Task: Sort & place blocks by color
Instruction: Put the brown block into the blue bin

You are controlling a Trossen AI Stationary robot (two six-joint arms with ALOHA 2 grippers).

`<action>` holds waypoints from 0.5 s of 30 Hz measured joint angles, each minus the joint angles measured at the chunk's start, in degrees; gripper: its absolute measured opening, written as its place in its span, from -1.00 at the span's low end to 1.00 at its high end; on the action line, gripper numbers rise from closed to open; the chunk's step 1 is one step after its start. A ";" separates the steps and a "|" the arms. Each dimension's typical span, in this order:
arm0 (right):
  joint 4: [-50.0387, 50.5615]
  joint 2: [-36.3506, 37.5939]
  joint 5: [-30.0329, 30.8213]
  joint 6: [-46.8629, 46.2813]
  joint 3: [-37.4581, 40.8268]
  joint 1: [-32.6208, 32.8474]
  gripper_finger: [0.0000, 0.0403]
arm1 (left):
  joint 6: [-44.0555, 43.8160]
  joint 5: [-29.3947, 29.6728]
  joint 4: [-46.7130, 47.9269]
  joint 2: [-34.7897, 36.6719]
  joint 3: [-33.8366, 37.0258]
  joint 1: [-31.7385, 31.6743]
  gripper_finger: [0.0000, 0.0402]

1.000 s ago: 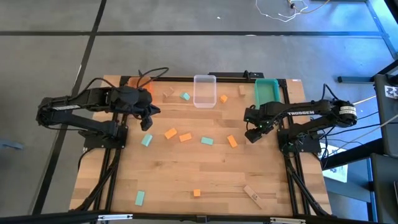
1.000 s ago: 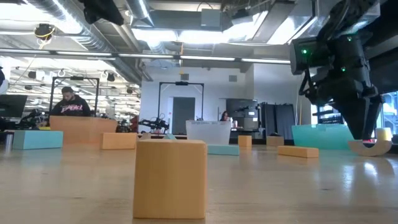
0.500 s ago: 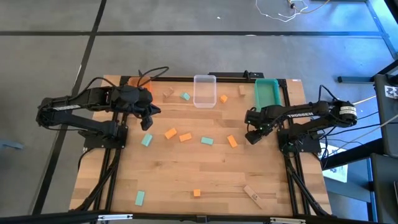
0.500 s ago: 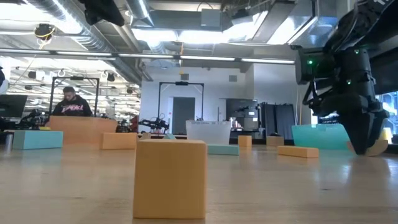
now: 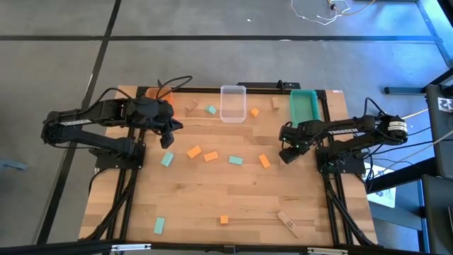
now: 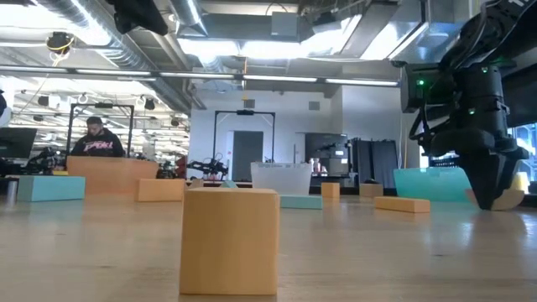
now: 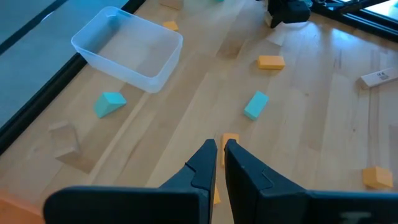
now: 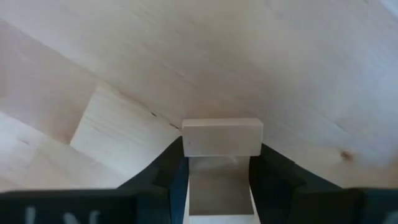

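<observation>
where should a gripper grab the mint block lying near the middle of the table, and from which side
Take the mint block from straight above, fingers across its two long sides. It lies flat with clear wood all round, and the short width suits a two-finger gripper. The nearest orange block sits apart, off one short end, so it should not interfere.

high: straight down | low: table-level (roomward) | wrists: right close on table (image 5: 241, 202), left wide over table

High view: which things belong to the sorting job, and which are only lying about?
Job: orange blocks, mint blocks, plain wood block in the right gripper, clear bin, teal bin; left gripper waiting above the table.
Lying about: white cable on the floor.
</observation>
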State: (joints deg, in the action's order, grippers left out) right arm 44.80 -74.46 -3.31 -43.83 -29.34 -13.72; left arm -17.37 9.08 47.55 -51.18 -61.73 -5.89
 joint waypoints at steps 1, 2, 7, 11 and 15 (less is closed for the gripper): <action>0.02 0.00 -0.02 -0.77 0.00 0.00 -0.35 | 0.00 0.00 0.00 0.00 0.00 0.00 -0.87; 0.03 -0.02 -0.05 -1.05 -0.01 0.00 -0.35 | 0.00 -0.01 0.00 0.00 0.00 0.00 -0.87; 1.38 -0.47 -0.76 -2.36 -1.85 -0.04 -0.35 | 0.00 0.00 0.00 0.00 0.00 0.00 -0.87; 1.15 -0.33 -0.45 -2.36 -5.30 -0.12 -0.35 | 0.00 0.01 0.02 0.00 0.00 0.00 -0.87; 3.81 -0.33 -0.67 -2.34 -9.78 -1.67 -0.35 | 0.00 0.02 -0.02 0.00 0.00 0.00 -0.87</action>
State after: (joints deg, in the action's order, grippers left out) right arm 48.61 -74.79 -3.98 -46.17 -39.13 -15.39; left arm -17.37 9.10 47.53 -51.18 -61.73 -5.89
